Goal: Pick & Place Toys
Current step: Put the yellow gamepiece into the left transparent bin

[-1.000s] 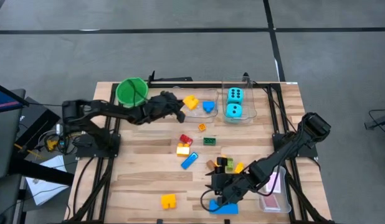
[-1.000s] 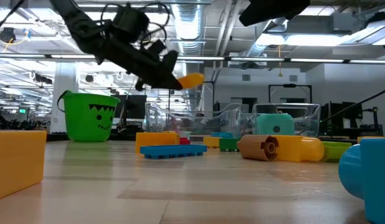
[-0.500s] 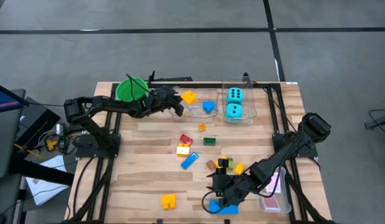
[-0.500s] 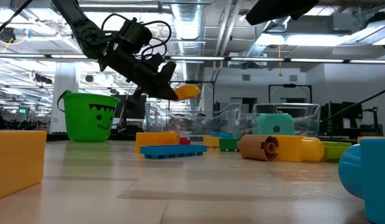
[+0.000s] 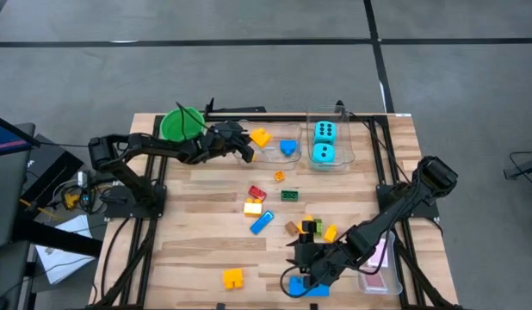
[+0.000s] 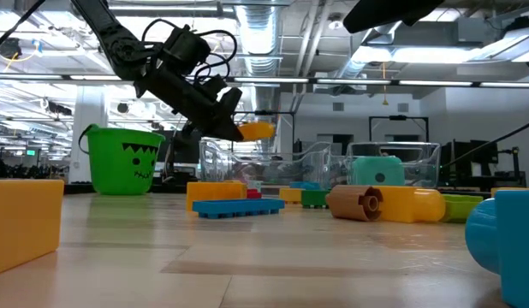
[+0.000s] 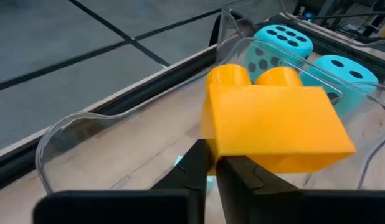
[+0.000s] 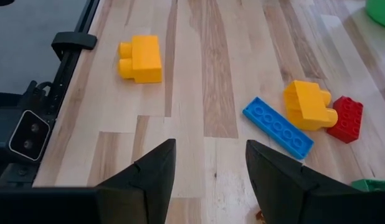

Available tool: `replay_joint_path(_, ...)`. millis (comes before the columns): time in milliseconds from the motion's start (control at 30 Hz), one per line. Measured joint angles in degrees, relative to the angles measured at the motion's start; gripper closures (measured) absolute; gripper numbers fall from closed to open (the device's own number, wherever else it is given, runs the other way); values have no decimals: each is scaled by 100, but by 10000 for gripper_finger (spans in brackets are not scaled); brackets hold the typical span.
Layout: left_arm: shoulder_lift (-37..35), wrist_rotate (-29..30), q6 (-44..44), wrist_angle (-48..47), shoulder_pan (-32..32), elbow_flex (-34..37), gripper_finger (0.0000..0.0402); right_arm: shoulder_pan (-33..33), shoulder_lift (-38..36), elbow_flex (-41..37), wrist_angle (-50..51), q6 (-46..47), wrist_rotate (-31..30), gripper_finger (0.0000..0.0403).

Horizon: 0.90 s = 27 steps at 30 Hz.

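I start opening my left gripper [image 5: 246,146] on the orange block [image 5: 260,137] above the far clear tub [image 5: 268,157] for dropping, while my right gripper [image 5: 302,269], fingers apart, waits near.

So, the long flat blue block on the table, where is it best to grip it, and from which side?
Grip the long blue block across its narrow width, near the middle, coming straight down from above. It lies flat and diagonal on the table, so the fingers should turn to straddle its long sides. The yellow block sits close to one end.
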<state>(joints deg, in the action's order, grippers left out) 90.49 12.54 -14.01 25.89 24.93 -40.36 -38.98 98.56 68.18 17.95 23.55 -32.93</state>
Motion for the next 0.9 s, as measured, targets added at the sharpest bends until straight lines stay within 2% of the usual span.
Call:
replay_joint_path(400, -1, 155, 3, -9, 0, 0, 237, 0, 0, 0, 5, 48, 2, 217)
replay_joint_path(600, -94, 7, 3, 26, -4, 4, 188, 0, 0, -2, 5, 48, 2, 217)
replay_joint_path(733, -391, -623, 13, 83, -8, 4, 169, 0, 0, -2, 11, 48, 3, 217)
replay_joint_path(900, -1089, -2068, 269, -445, -240, 4, 156, -44, 0, -2, 116, 138, 2, 217)
